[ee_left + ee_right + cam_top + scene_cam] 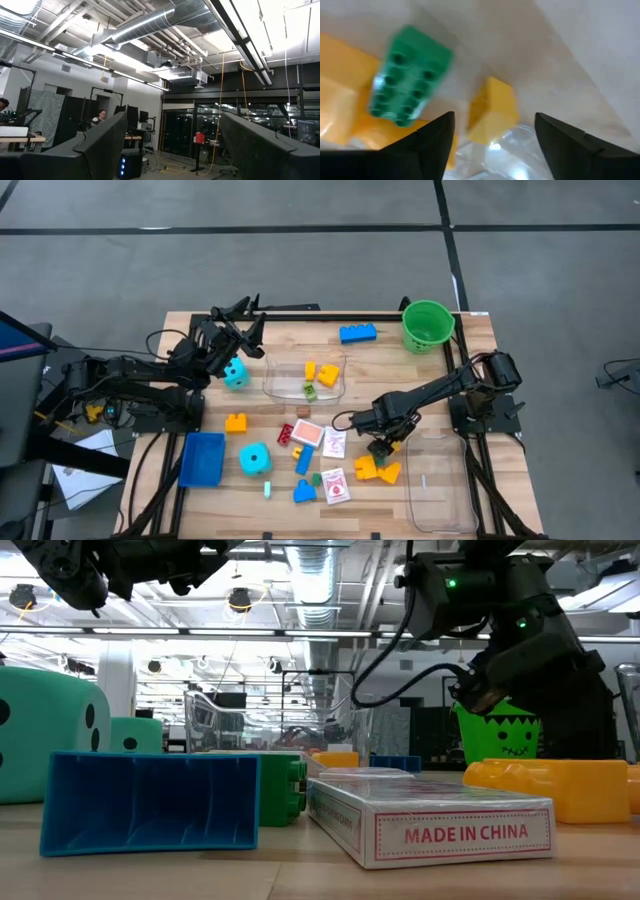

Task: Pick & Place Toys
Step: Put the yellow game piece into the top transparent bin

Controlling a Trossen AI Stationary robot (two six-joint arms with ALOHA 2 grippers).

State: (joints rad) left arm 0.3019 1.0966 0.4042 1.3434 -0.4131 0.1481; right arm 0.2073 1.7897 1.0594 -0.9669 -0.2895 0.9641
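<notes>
The yellow brick (490, 107) lies straight ahead of the right gripper (495, 120), in line with the gap between its two dark fingers. It is hard moulded plastic: light, stiff and not fragile, but its smooth faces will likely slip under a loose or skewed pinch. Take it across two flat opposite sides, low on the body, not on a corner or over the studs.

A green brick (410, 75) sits ahead of the pincer and off to one side of the yellow one, studs up. More yellow plastic shows past that same finger, and something glossy and clear lies close under the fingertips. It may be a tub wall, but you cannot be sure from this view.

The pincer's fingers stand apart with nothing between them, so you hold nothing yet. From above, the right gripper (383, 446) hangs just beside a pair of yellow bricks (375, 470), and the clear tub (437, 515) is close by them. Whether either of these is the brick in the wrist view, I cannot tell.

The left gripper (238, 320) waits at the far side of the table, fingers spread and empty, beside a teal die (236, 374).
</notes>
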